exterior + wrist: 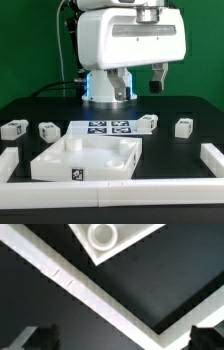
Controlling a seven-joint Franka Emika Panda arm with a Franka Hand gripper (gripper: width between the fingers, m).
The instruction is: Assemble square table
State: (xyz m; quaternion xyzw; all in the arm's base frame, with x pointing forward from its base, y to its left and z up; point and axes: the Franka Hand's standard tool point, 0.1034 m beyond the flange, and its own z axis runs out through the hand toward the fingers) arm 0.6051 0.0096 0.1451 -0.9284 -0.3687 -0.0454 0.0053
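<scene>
Assembly looks barely begun: the tabletop (pixel 110 171) lies at the front of the table, while four legs (pixel 47 129) sit loose behind it, well apart. The gripper (pixel 157 79) hangs above, jaws spread and empty; sockets seemingly all unfilled

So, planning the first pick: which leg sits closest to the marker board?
The leg by the marker board's exterior-view right edge; the other three stand farther off.

Socketed tabletop (pixel 125 238) corner near white rails (pixel 90 294)
</scene>
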